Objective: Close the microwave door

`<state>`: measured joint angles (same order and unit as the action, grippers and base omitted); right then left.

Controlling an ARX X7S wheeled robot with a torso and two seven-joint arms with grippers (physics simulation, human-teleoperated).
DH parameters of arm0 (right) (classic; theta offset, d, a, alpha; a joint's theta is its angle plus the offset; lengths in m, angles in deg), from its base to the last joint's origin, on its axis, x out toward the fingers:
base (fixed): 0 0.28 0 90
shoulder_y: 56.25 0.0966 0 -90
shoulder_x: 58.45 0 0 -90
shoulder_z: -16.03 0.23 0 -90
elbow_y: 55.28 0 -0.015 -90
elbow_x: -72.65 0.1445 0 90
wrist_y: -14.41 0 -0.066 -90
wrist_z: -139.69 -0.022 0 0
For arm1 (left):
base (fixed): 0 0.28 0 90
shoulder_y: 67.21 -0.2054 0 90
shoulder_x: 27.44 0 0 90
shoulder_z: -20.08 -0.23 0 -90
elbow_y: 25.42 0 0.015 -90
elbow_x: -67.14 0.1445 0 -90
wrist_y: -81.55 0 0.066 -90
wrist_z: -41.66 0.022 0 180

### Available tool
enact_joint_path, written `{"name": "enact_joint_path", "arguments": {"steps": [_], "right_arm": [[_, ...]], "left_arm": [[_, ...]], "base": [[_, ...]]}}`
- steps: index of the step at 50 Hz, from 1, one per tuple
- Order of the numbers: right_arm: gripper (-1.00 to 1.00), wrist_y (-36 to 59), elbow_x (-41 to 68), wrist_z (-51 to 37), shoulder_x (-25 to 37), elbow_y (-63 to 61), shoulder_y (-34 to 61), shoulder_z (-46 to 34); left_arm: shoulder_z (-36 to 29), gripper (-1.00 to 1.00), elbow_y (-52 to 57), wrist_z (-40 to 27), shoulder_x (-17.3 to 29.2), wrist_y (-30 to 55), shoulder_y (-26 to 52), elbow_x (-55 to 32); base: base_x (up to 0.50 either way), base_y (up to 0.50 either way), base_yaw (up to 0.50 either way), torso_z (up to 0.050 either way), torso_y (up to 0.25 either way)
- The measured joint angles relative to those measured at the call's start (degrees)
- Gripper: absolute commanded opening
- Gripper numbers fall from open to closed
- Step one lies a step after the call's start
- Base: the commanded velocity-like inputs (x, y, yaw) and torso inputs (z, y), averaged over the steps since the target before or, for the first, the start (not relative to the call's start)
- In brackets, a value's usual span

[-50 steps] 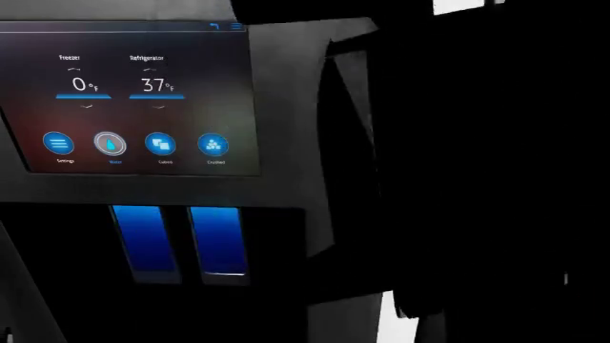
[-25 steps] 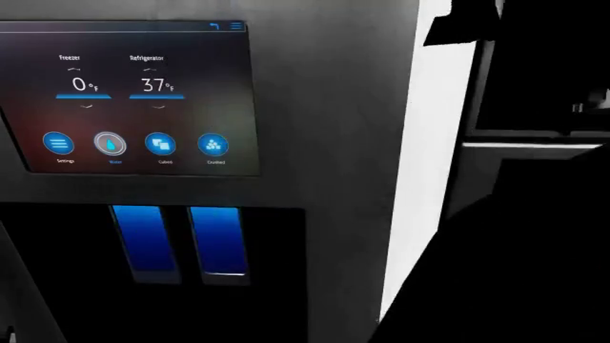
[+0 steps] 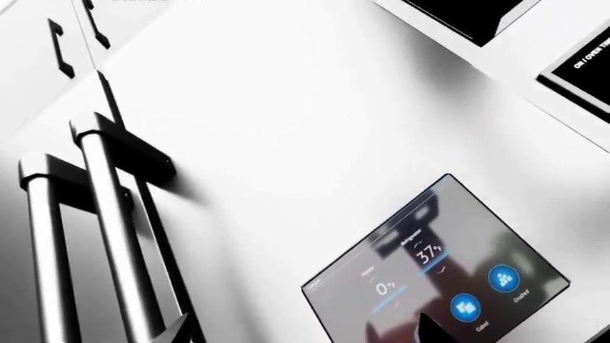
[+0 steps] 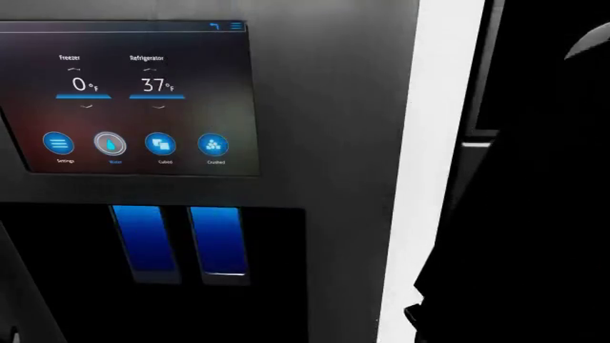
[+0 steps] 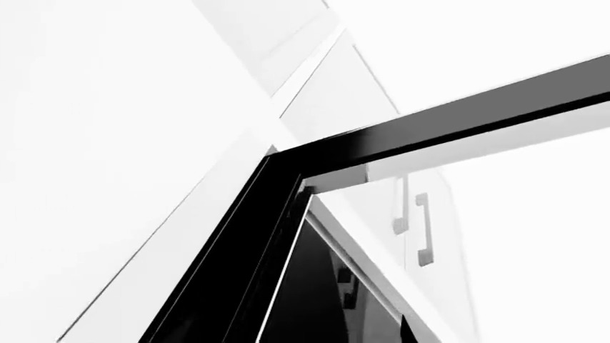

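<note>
The microwave door (image 4: 548, 78) is the black panel at the right of the head view, with a thin dark-grey edge beside a white strip. The right wrist view sees it from very close: a glossy black face (image 5: 315, 300) under a black corner frame (image 5: 429, 125). My right gripper (image 5: 305, 337) is right at this face. Only one dark fingertip (image 5: 405, 332) shows, well off the middle. My left gripper (image 3: 305, 336) points at the fridge front, its two fingertips (image 3: 429, 332) wide apart with nothing between them.
The grey fridge door (image 4: 333, 107) with its touchscreen (image 4: 128, 96) and blue dispenser slots (image 4: 217, 239) fills the left of the head view. A black arm shape (image 4: 476, 286) fills the lower right. There are fridge bar handles (image 3: 114, 236) and white cabinet handles (image 5: 419, 229).
The black mass that covered the right half of the head view has drawn back to the right, uncovering the fridge door's edge and the white strip.
</note>
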<state>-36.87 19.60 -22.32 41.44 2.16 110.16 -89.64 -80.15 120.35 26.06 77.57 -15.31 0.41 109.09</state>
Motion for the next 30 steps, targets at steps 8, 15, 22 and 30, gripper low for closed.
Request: {"name": "enact_joint_path", "arguments": {"steps": [8, 15, 22, 30], "right_arm": [[1.0, -0.5, 1.9, -2.0, 0.2, 2.9, 0.9, 1.1], [1.0, -0.9, 4.1, -3.3, -0.2, 5.8, 2.0, 1.9], [1.0, -0.9, 6.2, -4.3, -0.6, 8.5, 3.2, 2.8], [1.0, -0.7, 8.1, -5.2, -0.8, 11.2, 4.7, 4.1]], "left_arm": [[0.0, 1.0, 0.0, 0.3, 0.1, 0.1, 0.3, -0.3], [0.0, 1.0, 0.0, 0.0, 0.2, -0.2, 0.0, -0.2], [0.2, 1.0, 0.2, 0.3, 0.3, 0.0, 0.3, -0.6], [0.4, 1.0, 0.3, 0.5, 0.3, 0.2, 0.5, -0.8]], "base": [[0.0, 0.0, 0.0, 0.0, 0.0], [0.0, 0.0, 0.0, 0.0, 0.0], [0.0, 0.0, 0.0, 0.0, 0.0], [0.0, 0.0, 0.0, 0.0, 0.0]]}}
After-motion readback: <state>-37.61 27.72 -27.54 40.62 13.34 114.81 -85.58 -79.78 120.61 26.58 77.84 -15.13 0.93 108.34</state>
